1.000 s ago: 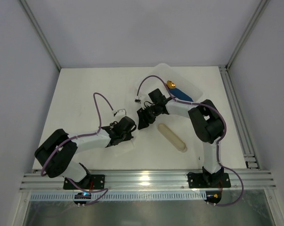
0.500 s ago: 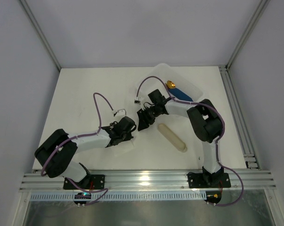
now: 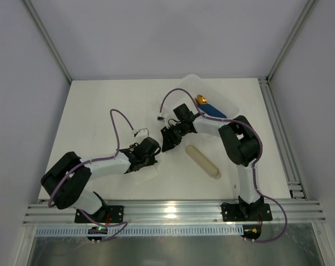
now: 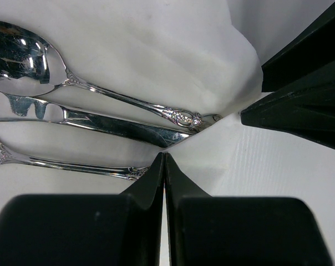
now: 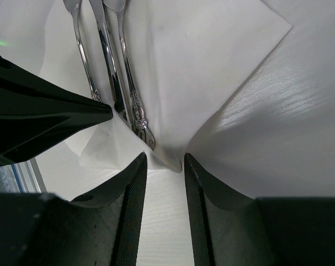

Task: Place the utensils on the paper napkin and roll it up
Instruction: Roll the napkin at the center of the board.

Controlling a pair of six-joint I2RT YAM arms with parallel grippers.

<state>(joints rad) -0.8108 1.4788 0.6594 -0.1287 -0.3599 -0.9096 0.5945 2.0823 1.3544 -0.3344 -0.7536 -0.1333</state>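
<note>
Utensils (image 4: 117, 124) side by side on paper napkin (image 4: 156, 50), handle ends at raised fold. Left hand (image 4: 165, 166) pressed together at napkin edge. Right hand (image 5: 163, 166) apart, straddling fold, low over table (image 5: 278, 127).

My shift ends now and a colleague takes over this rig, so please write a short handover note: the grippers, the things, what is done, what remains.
Left gripper: shut, its tip at the lifted edge of the paper napkin. Whether it pinches the paper is not clear.
Right gripper: open, jaws on either side of a raised napkin fold.
Utensils: spoon, knife and a third piece lie side by side on the napkin, handle ends at the fold.
Done: utensils placed on the napkin.
Left: roll the napkin around them.
</note>
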